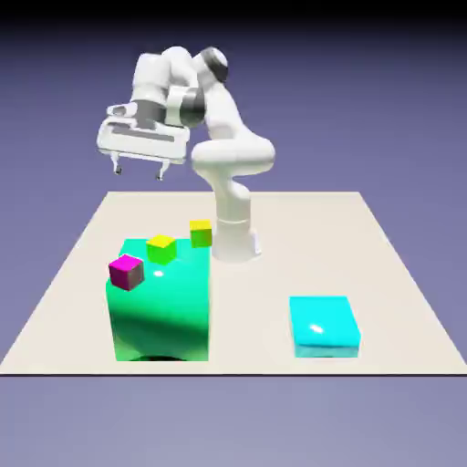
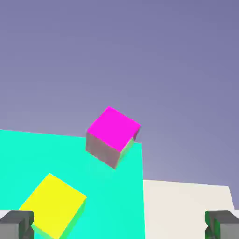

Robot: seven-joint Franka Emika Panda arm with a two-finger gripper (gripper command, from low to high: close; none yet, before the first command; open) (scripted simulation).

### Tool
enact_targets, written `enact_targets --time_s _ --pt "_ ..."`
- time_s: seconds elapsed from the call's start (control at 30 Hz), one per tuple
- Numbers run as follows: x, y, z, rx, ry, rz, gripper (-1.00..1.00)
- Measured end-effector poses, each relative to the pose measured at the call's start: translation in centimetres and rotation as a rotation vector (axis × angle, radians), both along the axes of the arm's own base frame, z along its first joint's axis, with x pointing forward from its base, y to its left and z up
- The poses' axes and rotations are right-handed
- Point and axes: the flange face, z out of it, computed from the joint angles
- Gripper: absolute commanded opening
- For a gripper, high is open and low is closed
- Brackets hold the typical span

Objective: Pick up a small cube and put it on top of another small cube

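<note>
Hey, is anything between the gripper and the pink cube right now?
No. In the exterior view the open gripper hangs above the pink cube on the green block, with only backdrop and bare table between.

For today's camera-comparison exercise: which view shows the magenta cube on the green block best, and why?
The hand view: the magenta cube appears large, near the green block corner, with top and shaded side clear. The exterior view shows it small, at the block's edge on the exterior view's left, below the raised, empty gripper.

green block (image 1: pixel 164 310) on table (image 1: pixel 401 301) | cyan block (image 1: pixel 325 325) well apart, exterior view's right
</note>
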Motion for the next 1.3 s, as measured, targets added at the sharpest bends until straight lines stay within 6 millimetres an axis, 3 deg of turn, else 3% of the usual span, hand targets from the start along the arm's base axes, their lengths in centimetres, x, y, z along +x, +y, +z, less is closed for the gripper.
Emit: enact_targets --time_s 0.2,0.43,0.57,0.7,0.77,0.93,0.97,1.03,1.3 --pt "-2.1 -4.7 -5.7 0.023 0.102 -0.016 0.0" --pt "-3.2 -8.0 -14.8 0.067 0.25 -0.01 0.0" --pt "-3.2 -8.4 -20.8 0.093 0.347 0.011 0.0" --pt "-2.7 -7.5 -26.9 0.117 0.45 0.046 0.0" --pt "-2.6 -7.3 -27.7 0.119 0.464 0.051 0.0" --pt "-2.0 -7.3 -34.4 0.12 0.464 0.051 0.0" --pt "-1.9 -7.3 -34.7 0.119 0.464 0.051 -1.0" --pt "-1.9 -7.3 -34.7 0.121 0.464 0.052 -1.0" --pt "-3.5 -8.2 -24.2 0.098 0.459 0.106 -1.0"
